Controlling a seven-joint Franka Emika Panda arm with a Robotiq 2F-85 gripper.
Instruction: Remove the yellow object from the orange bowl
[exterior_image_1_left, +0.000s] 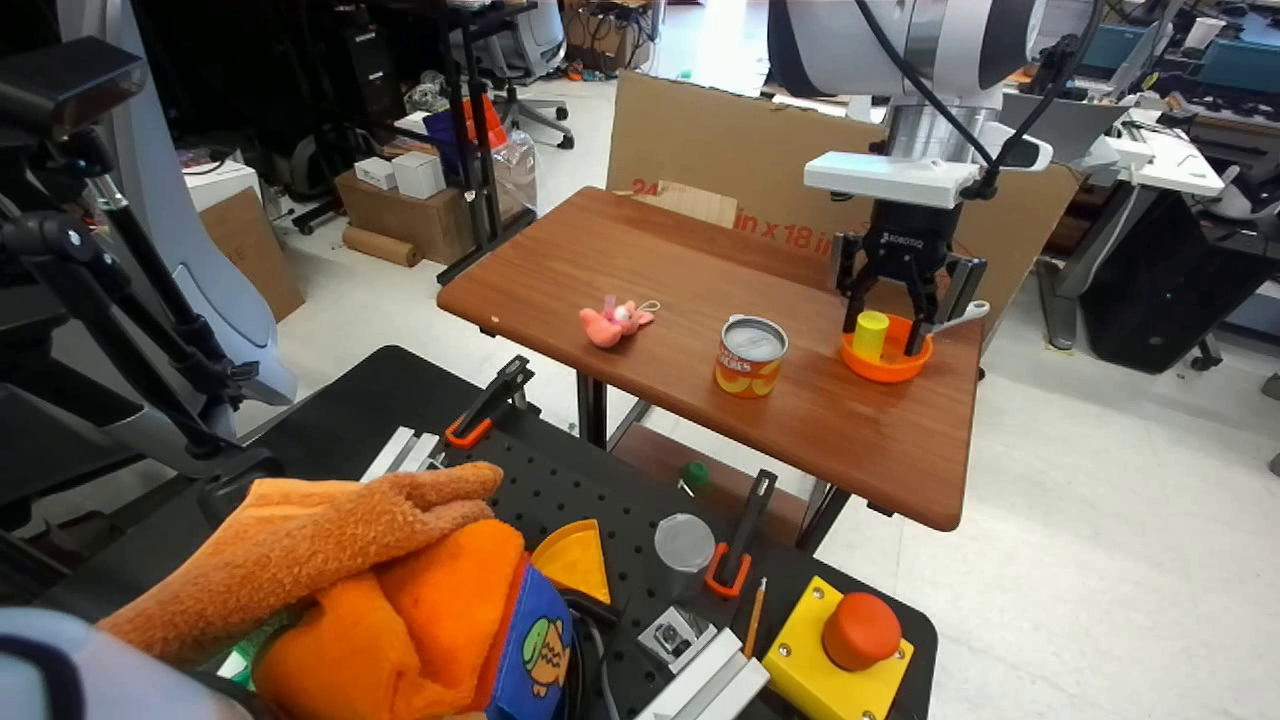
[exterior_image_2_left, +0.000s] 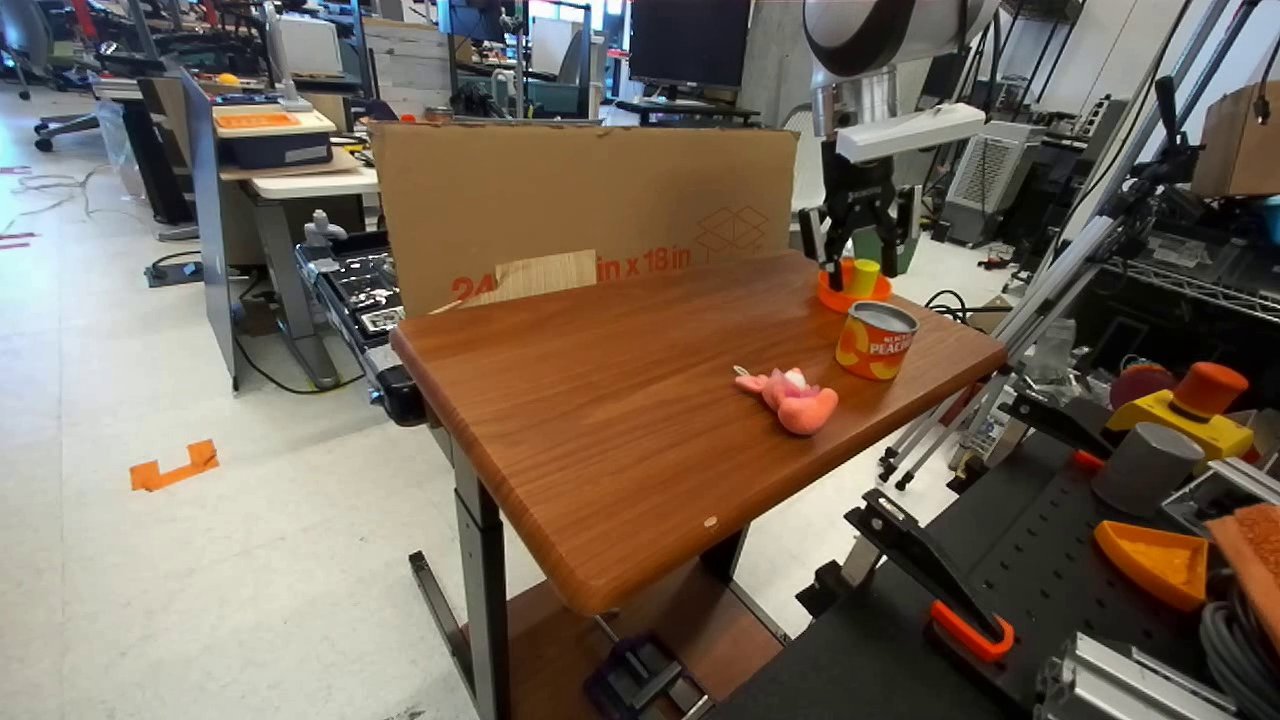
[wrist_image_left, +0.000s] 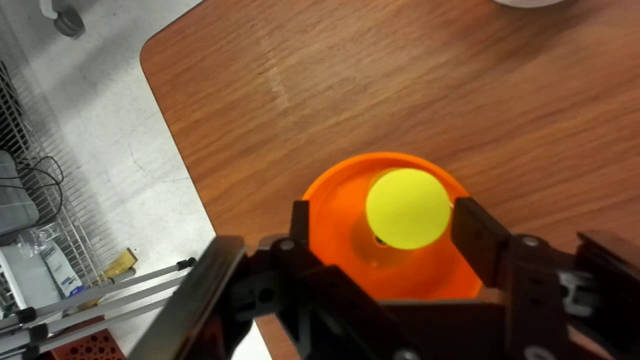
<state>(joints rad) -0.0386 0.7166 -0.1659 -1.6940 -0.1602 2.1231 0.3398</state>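
The yellow object (exterior_image_1_left: 870, 337) is a short upright cylinder standing inside the orange bowl (exterior_image_1_left: 886, 372) on the brown table. In the wrist view the yellow object (wrist_image_left: 407, 207) shows its flat round top, off-centre in the bowl (wrist_image_left: 332, 235), near the right finger. My gripper (exterior_image_1_left: 883, 338) points down over the bowl, its fingers on either side of the yellow object. In the wrist view the gripper (wrist_image_left: 381, 216) is open, with a wide gap on the left finger's side and little gap on the right. An exterior view also shows the yellow object (exterior_image_2_left: 865, 278), bowl (exterior_image_2_left: 850, 300) and gripper (exterior_image_2_left: 862, 277).
An amber can with a silver lid (exterior_image_1_left: 750, 356) stands beside the bowl. A pink plush toy (exterior_image_1_left: 612, 323) lies farther along the table (exterior_image_1_left: 650, 255). A cardboard sheet (exterior_image_2_left: 580, 200) stands behind the table. A pale handle (exterior_image_1_left: 965, 316) shows beside the bowl.
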